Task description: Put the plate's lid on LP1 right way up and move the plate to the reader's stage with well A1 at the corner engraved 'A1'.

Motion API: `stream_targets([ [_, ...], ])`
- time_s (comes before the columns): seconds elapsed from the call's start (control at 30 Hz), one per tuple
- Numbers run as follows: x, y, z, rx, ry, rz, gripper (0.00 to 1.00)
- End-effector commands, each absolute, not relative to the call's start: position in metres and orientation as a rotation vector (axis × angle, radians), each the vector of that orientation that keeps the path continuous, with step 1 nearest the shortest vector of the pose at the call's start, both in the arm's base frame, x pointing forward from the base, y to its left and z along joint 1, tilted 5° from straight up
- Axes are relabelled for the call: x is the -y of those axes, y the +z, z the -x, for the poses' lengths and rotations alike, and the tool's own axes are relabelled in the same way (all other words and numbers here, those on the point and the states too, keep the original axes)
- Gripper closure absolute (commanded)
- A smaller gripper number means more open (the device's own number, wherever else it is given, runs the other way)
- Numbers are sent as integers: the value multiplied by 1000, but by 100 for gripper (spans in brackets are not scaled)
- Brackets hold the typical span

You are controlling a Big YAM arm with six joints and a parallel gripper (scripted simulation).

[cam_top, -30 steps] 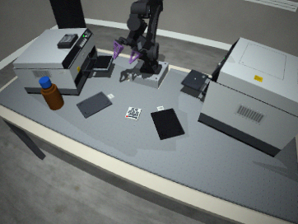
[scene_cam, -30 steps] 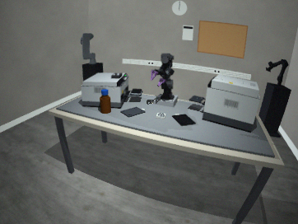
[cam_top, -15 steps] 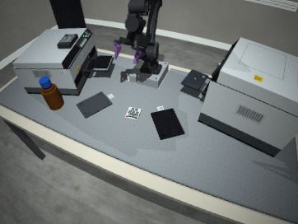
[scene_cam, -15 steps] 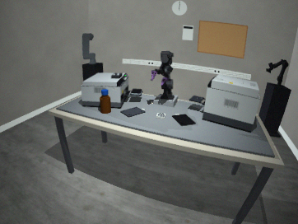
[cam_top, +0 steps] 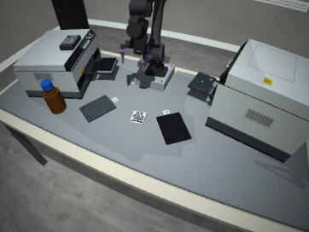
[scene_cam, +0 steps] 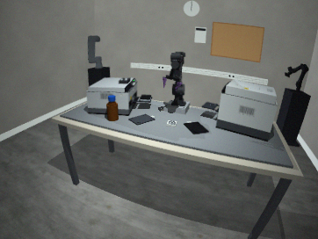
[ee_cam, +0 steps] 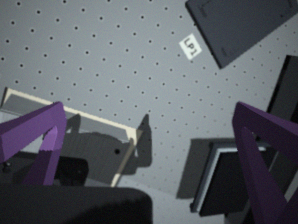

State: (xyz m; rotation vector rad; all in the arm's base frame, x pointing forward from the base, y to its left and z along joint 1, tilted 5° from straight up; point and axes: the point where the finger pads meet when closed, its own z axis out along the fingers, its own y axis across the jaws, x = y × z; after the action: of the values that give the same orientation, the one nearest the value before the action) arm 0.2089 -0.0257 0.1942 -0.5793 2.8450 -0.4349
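The lidded plate (cam_top: 105, 65) is a dark rectangle on the dispenser's stage, at the right side of the grey dispenser (cam_top: 55, 61). It also shows at the lower right of the wrist view (ee_cam: 234, 172). My gripper (cam_top: 135, 57) is open and empty. Its purple fingers hang above the deck, right of the plate and apart from it, in front of the arm's base. The LP1 pad (cam_top: 97, 107) is a dark grey rectangle with its label (ee_cam: 190, 48) beside it. The reader's stage (cam_top: 204, 82) sticks out on the left of the reader (cam_top: 260, 95).
A brown bottle with a blue cap (cam_top: 53, 97) stands in front of the dispenser. A black pad, N1 (cam_top: 173, 127), and a printed marker card (cam_top: 138, 116) lie mid-deck. The arm's base block (cam_top: 158, 77) is behind the gripper.
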Motion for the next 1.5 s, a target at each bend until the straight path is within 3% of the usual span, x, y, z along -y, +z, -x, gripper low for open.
stream_targets([
  [0.0,23,221,-222,-2871,-382,364,0],
  [0.67,7,211,-225,-3102,-109,-287,0],
  [0.93,5,211,-223,-3074,-129,-183,0],
  [1.47,77,210,-234,-3074,-99,-69,0],
])
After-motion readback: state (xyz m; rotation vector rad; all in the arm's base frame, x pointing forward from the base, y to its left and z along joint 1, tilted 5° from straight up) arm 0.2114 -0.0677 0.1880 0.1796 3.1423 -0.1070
